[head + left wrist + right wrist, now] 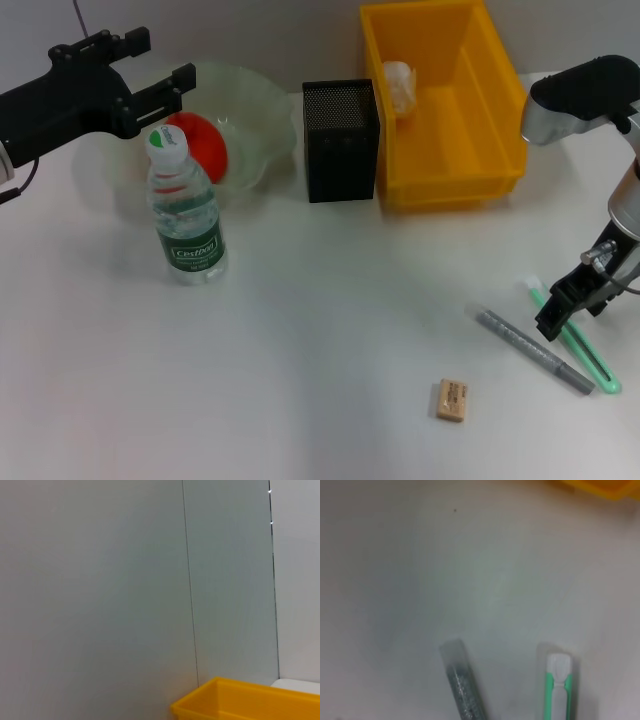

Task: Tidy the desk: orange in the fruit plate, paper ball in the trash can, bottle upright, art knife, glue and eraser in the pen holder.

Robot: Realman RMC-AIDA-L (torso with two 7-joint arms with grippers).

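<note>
From the head view, the orange [200, 143] sits in the fruit plate [255, 110], the paper ball [399, 86] lies in the trash can [480, 150], and the bottle [184, 210] stands upright beside the plate. The left claw [165, 85] hovers over the plate, fingers wide apart and empty. The right claw [572, 300] hangs just above the green art knife [580, 345] and grey glue pen [535, 350]; it is open. The eraser [451, 400] lies on the surface [320, 350], well apart from the pen holder [341, 140]. The right wrist view shows only the tips of the knife [559, 685] and the pen [462, 680].

Pale grey wall with a thin vertical seam, trash can [235, 700] rim corner low down
</note>
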